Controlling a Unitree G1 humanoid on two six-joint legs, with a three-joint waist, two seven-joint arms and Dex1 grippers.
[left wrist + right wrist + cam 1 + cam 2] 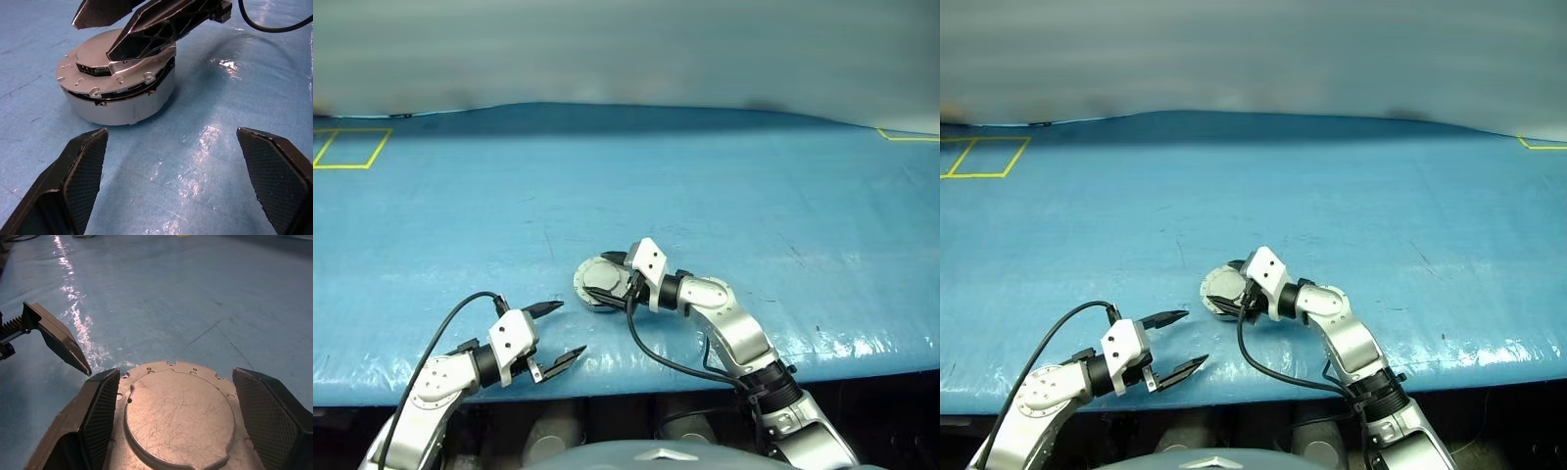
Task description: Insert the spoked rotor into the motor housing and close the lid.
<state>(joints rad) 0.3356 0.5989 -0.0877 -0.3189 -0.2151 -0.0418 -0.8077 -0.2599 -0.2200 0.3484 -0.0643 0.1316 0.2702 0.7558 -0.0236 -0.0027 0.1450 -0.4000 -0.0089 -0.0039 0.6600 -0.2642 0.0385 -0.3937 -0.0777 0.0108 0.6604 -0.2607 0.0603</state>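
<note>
motor housing: the squat round motor housing (122,105) sits on the blue table cover (724,186), near its front edge and about midway between the two arms; its pale grey side wall shows in the left wrist view.
lid: the lid (178,418) lies flat on top of the housing, closed down over it; a thin dark seam runs between its rim and the wall below, and small screw holes ring its raised scratched centre.
right gripper: the right gripper (173,416) hovers directly over the lid, its two black fingers (100,411) spread apart to either side of the raised centre, clamped on nothing. whether the tips touch the plate i cannot tell.
left gripper: the left gripper (556,335) hangs low over the cover near the front edge, just to the left of the housing and clear of it, pointing toward it; its jaws stand wide apart and empty.
cable: a black cable (666,360) loops from the right wrist back along its arm.
table markings: yellow tape outlines (350,149) lie at the far left corner, well apart from everything else.
</note>
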